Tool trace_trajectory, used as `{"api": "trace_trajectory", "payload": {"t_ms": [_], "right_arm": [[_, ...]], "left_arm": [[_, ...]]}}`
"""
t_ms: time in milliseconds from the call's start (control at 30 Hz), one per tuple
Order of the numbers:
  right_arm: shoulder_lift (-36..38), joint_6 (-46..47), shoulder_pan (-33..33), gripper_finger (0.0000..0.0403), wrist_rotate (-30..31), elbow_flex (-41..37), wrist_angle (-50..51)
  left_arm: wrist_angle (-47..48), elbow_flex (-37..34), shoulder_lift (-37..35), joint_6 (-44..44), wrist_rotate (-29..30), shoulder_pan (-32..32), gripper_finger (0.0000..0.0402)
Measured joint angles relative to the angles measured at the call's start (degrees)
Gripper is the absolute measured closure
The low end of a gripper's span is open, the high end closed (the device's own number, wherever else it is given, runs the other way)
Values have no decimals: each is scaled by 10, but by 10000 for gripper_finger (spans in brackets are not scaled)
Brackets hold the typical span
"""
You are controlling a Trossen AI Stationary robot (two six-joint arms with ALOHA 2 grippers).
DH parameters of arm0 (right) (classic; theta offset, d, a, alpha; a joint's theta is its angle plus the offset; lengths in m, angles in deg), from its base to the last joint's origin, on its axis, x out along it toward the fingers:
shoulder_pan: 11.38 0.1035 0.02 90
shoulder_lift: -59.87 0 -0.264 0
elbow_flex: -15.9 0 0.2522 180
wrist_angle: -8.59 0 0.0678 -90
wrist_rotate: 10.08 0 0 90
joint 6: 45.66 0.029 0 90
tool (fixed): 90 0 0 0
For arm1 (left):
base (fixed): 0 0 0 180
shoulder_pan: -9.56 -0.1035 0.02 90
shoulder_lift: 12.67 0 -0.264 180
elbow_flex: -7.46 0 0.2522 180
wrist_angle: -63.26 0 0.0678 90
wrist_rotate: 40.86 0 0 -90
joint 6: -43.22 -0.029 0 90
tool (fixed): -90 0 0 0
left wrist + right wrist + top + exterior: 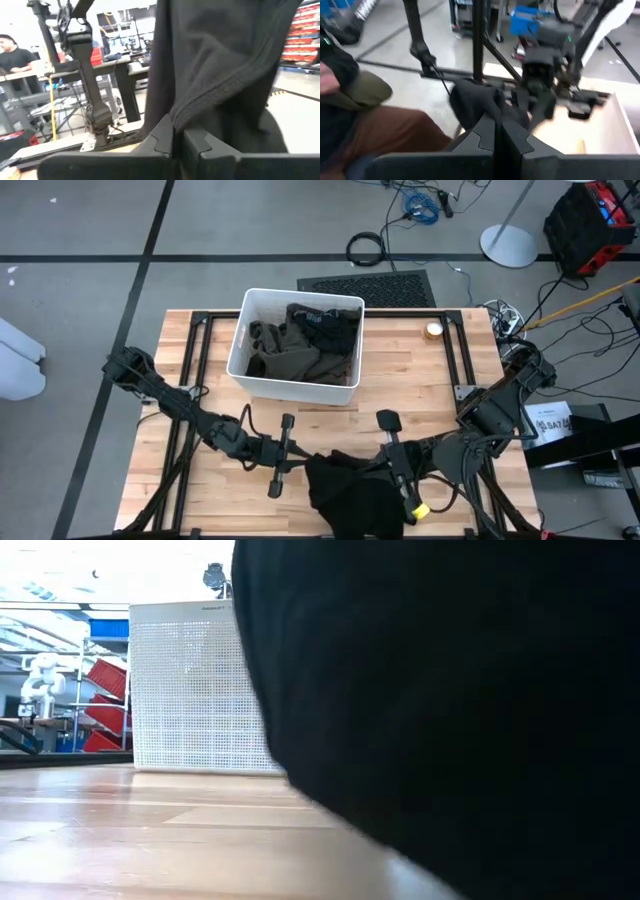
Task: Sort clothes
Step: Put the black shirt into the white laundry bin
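Note:
A black garment (pixel 350 495) hangs at the table's near middle between my two grippers. It fills the right of the low view (pixel 450 690). My left gripper (pixel 305 467) comes at it from the left and is shut on it (pixel 220 65). From the right, my right gripper (pixel 372 467) is shut on its bunched top (pixel 475 107). Its lower end is out of view. Dark olive (pixel 285 352) and dark navy (pixel 325 325) clothes lie in the white bin (pixel 243 330). My left gripper pinches a fold of the black garment (pixel 175 117) between its two fingers, reaching in about level from the table's left. The cloth hangs down past the fingers. My right gripper pinches a bunched part at the garment's top (pixel 490 112) between its two fingers, slanting slightly down from the table's right. The cloth hangs below the hold.
The white bin (pixel 190 690) stands at the table's far middle. A small roll of tape (pixel 433 331) lies at the far right. Bare wood lies left of the garment (pixel 200 480). A person (pixel 370 135) is close beside the table, and another (pixel 10 50) stands farther off.

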Motion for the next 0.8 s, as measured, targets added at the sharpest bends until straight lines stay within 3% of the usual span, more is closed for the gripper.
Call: {"api": "trace_trajectory", "payload": {"t_ms": [233, 400, 500, 633, 800], "right_arm": [[22, 80, -30, 393, 5, 0, 160], [22, 265, -61, 344, 60, -17, 382], [19, 353, -71, 296, 58, -65, 437], [19, 394, -73, 227, 56, -136, 425], [19, 369, -59, 167, 93, -221, 232]], "left_arm": [[69, 39, -43, -53, 26, 7, 396], [266, 123, -62, -32, 84, -1, 398], [405, 178, -53, 26, 104, -11, 399], [507, 220, -37, 81, 105, -29, 399], [523, 222, -11, 133, 70, -52, 399]]}}
